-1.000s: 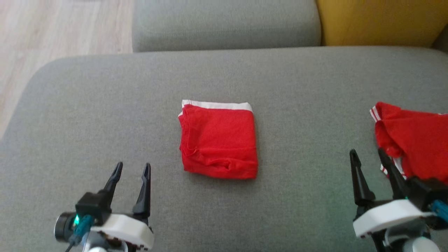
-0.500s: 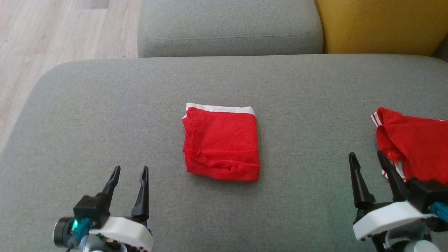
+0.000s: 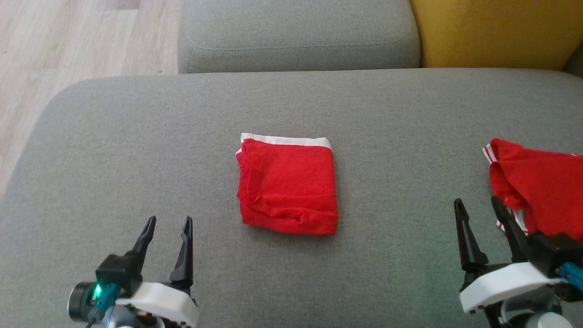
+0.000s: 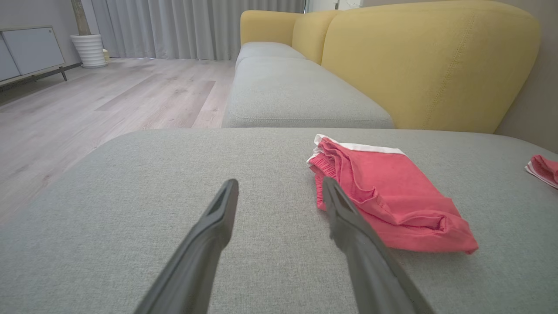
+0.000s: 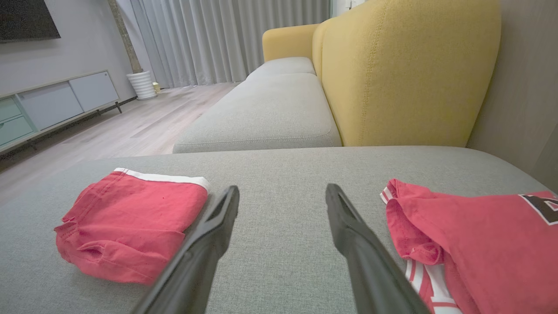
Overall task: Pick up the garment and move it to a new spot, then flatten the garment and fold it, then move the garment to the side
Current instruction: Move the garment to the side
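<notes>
Left fingers [image 3: 184, 255]: released, spread apart, gripping nothing. They sit at the lower left of the head view, pointing up the picture over the grey cushion [image 3: 136, 136]. I can't tell whether the tips touch the fabric.

Right fingers [image 3: 465, 237]: also released and empty, at the lower right. The outer finger crosses the near edge of a second red garment [image 3: 542, 191] in the head view. In the right wrist view that garment lies just beside the finger, and contact is unclear.

The folded red garment [image 3: 288, 184] lies flat near the middle of the cushion, between the two arms and apart from both. It is a compact, roughly square bundle (white band along the far edge, bunched seam at the near left corner). In the left wrist view it lies just right of the fingers, and in the right wrist view it is off to their left.

The second red garment is loose and rumpled, with white stripes at its edge and a dark print partly visible. It runs off the right side of the head view.

Further out, another grey seat cushion [image 3: 296, 32] butts against the far side. A yellow sofa back [image 3: 492, 32] is at the far right and a pale wood floor [image 3: 68, 36] at the far left.
</notes>
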Available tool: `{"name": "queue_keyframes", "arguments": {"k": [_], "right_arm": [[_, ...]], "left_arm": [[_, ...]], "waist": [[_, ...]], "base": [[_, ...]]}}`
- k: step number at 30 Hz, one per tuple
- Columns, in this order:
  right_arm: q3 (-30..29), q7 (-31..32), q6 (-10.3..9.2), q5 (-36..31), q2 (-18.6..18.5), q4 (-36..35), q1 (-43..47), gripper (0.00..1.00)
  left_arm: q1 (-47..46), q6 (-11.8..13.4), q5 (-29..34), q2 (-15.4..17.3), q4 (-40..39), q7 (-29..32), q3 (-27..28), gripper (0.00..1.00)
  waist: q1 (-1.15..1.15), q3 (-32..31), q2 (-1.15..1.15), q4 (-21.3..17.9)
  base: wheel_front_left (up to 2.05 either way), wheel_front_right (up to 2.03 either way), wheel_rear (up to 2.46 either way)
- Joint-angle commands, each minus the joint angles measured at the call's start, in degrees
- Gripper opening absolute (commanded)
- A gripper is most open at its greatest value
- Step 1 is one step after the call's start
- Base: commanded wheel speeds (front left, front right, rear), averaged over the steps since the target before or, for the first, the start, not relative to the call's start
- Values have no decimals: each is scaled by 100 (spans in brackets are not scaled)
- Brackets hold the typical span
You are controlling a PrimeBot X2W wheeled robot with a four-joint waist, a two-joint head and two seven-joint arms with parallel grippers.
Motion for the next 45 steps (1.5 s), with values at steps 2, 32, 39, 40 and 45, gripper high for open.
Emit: {"name": "queue_keyframes", "arguments": {"k": [2,32,39,40,45], "right_arm": [[92,18,-5,-16,-31,-212,-150,100],[1949,-172,-5,750,-30,3467,-2804,100],[2236,80,-5,923,-30,3904,-2976,0],[2259,72,-5,922,-30,3922,-3003,0],[2426,-31,-5,709,-30,3872,-3145,0]], "left_arm": [[-284,43,-29,93,-188,-62,191,100],[-1916,-234,14,-333,267,-425,-115,100],[-1896,-251,52,-370,232,-430,-17,100],[-1890,-256,61,-373,225,-430,-2,100],[-1854,-279,104,-372,154,-430,65,100]], "waist": [[0,10,0,17],[0,1601,0,1012],[0,1591,0,915],[0,1589,0,892],[0,1571,0,673]], "base": [[0,0,0],[0,0,0],[0,0,0],[0,0,0],[0,0,0]]}}
